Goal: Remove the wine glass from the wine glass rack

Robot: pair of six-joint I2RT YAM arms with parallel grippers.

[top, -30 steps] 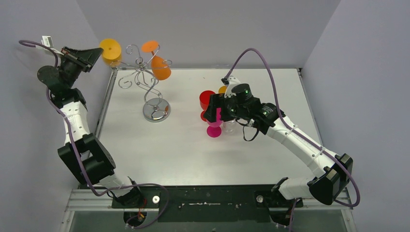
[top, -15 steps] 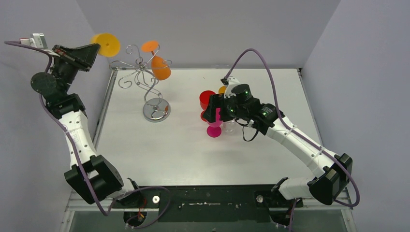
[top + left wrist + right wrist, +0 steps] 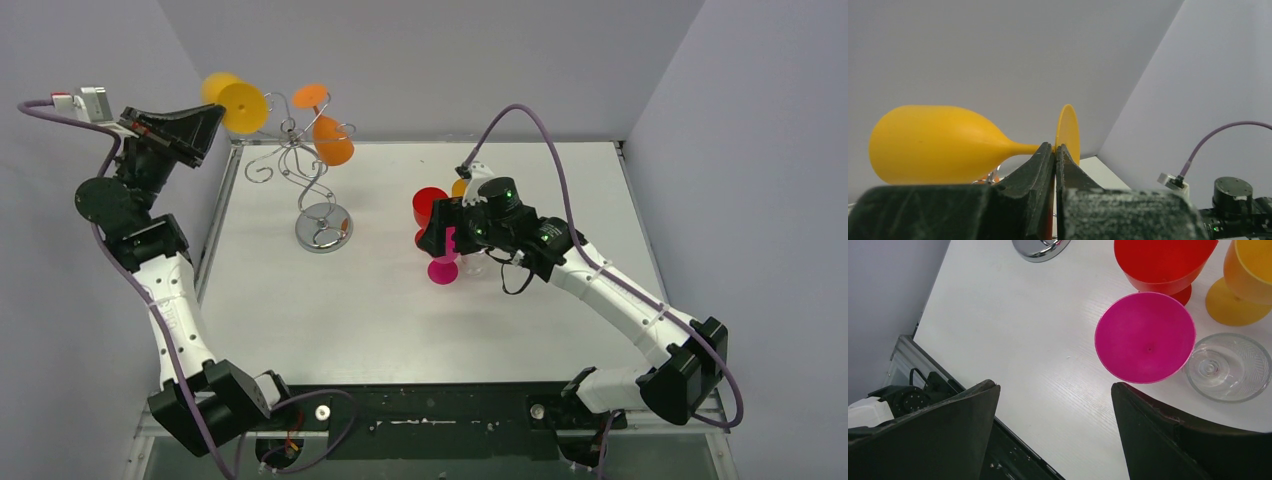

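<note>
1. Since a second ago the left arm is folded further, with its elbow drawn back toward the near edge. The yellow wine glass (image 3: 236, 103) is swung with it, high at the far left corner.
2. The left gripper (image 3: 1054, 150) is clamped on the edge of the foot of that glass. The glass is held on its side, clear of the wine glass rack (image 3: 300, 165) and just left of its scroll arms.
3. An orange wine glass (image 3: 333, 141) is hung on the rack by its foot, with the bowl below. The rack's round base is set on the table (image 3: 380, 310).
4. The right gripper (image 3: 1054, 390) is held wide apart with nothing between its fingers, above a magenta glass (image 3: 1145, 337).
5. A red glass (image 3: 1163, 262), an amber glass (image 3: 1248, 280) and a clear glass (image 3: 1228, 365) are grouped close beside the magenta one, well apart from the rack.
</note>
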